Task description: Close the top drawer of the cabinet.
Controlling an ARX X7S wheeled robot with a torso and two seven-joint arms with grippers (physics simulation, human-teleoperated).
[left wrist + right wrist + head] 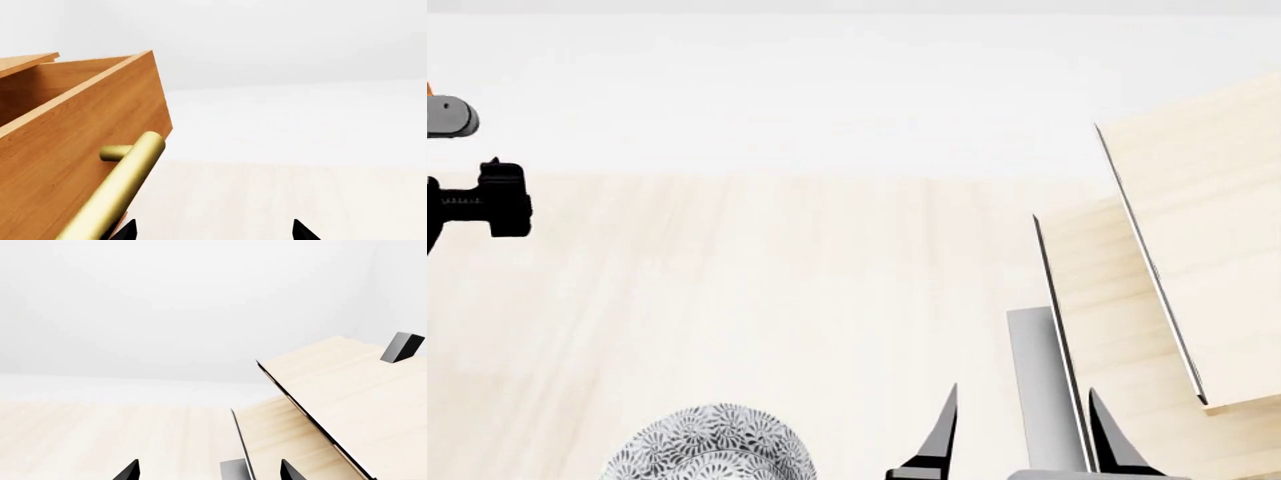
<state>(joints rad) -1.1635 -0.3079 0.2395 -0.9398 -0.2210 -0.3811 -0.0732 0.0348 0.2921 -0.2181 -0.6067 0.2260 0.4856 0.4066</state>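
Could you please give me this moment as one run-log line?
top drawer: open | left gripper: open, by brass handle, no grip | right gripper: open, idle

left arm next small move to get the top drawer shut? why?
Probably ease the left gripper forward onto the drawer front and push. In the left wrist view the top drawer stands open, its box interior exposed, and the brass handle sits just off one of the open fingers, not between them. Whether anything touches yet cannot be told. The right gripper faces the pale rack, so leave it.
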